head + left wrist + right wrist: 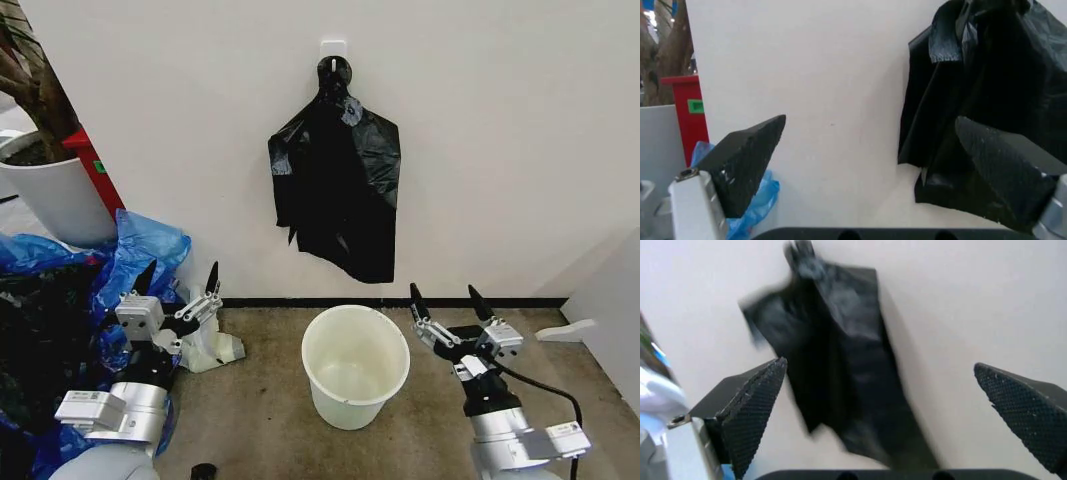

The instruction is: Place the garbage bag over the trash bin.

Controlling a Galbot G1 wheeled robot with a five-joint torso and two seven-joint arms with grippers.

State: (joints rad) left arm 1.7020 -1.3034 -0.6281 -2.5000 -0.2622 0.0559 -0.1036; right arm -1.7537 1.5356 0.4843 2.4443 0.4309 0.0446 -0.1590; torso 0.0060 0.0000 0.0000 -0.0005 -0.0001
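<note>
- Trash bin (355,365), lower centre: upright, nothing inside; garbage bag (338,185) hangs on the wall above it
- Left gripper (178,282) and right gripper (448,297): fingers apart, holding nothing

No readable text; green label (696,105) on red object (687,115) illegible.

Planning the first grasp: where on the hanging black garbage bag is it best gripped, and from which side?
Probably the garbage bag near its gathered neck just below the wall hook, approached from the front: there the plastic bunches narrow, while the lower part hangs loose and wide above the trash bin.
</note>
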